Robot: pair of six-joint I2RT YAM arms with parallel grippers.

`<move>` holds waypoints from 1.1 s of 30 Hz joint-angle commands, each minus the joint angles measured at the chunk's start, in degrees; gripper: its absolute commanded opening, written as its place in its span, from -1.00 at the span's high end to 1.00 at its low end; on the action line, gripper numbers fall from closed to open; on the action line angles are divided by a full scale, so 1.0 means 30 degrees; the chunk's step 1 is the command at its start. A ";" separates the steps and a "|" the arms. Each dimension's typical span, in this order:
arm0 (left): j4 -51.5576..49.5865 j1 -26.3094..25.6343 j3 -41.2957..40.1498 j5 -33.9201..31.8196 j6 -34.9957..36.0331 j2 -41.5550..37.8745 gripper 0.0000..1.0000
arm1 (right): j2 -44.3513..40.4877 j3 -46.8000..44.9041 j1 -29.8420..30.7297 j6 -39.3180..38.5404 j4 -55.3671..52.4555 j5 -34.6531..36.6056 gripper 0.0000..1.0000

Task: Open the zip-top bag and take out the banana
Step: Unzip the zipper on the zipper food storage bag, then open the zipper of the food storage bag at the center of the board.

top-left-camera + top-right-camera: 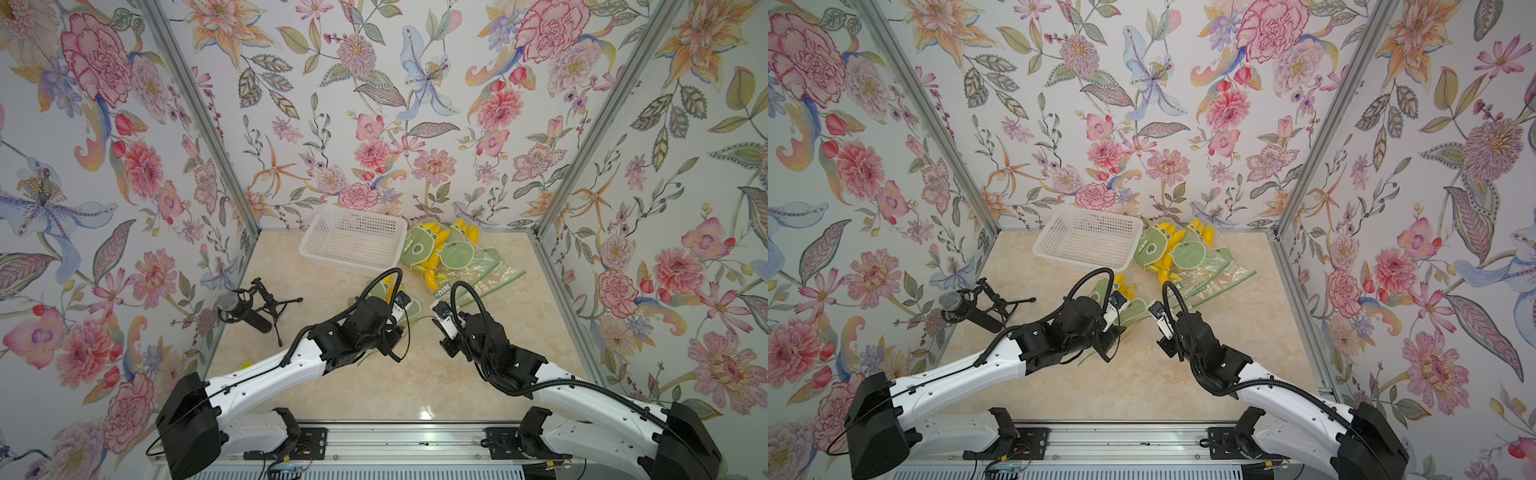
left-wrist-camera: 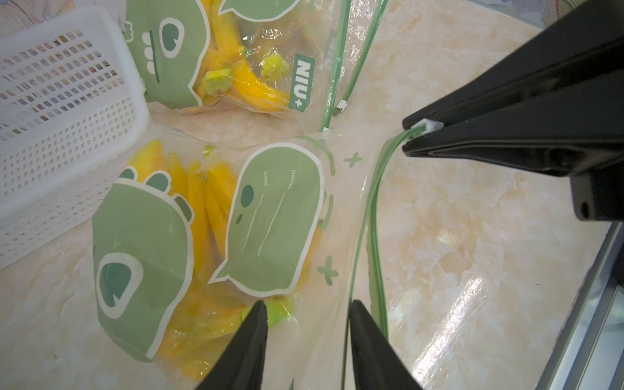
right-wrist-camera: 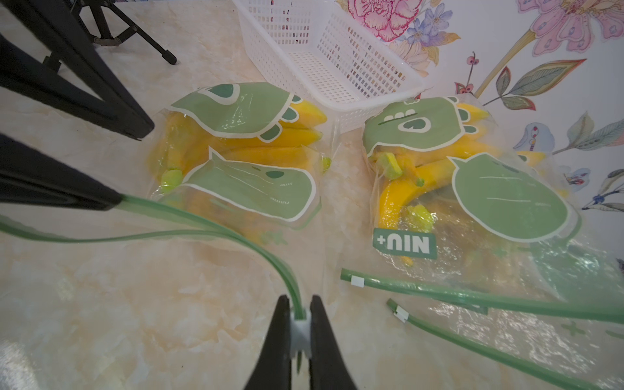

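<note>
**Both top views.** Marble table (image 1: 374, 382). White basket (image 1: 353, 241) at 12 o'clock. Second bag (image 1: 457, 262) at 1 o'clock, just beside the basket. Microphone (image 1: 963, 309) at 9 o'clock. Near bag (image 1: 376, 289) at centre, partly under the left arm (image 1: 270, 374).

**Left wrist view.** Left gripper (image 2: 307, 324) released, jaws apart above the near bag's mouth. Bananas (image 2: 199, 216) inside that bag.

**Right wrist view.** Right gripper (image 3: 300, 320) clenched on the near bag's white zip tab (image 3: 300, 329). The green zip rims (image 3: 236, 233) part away from the tab.
</note>
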 commanded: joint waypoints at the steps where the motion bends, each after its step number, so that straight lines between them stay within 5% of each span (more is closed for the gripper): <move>1: -0.0382 -0.0047 0.0177 -0.0296 0.0123 0.0349 0.19 | -0.0448 -0.0271 -0.0138 0.0320 0.0416 -0.0093 0.97; 12: -0.0852 -0.0045 -0.0893 0.0369 0.0203 0.0778 0.18 | -0.0605 -0.0183 -0.0112 0.0477 0.0420 0.0123 0.95; 18: -0.0746 -0.0046 -0.0990 -0.0978 -0.0168 0.0736 0.49 | -0.0705 -0.0329 -0.0134 0.0854 0.0365 0.0128 0.87; 20: -0.0382 -0.0056 -0.0990 -0.1404 -0.0334 0.0516 0.64 | -0.0863 -0.0439 -0.0135 0.1090 0.0305 -0.0068 0.77; 26: 0.1644 -0.0071 -0.1298 -0.2687 -0.1201 -0.0632 0.99 | -0.2087 -0.0164 -0.0016 0.3673 -0.0573 -0.3389 0.00; 33: 0.4222 -0.0376 -0.1829 -0.2266 -0.2005 -0.0692 1.00 | -0.1676 -0.0381 0.0392 1.2446 -0.0302 -0.1868 -0.41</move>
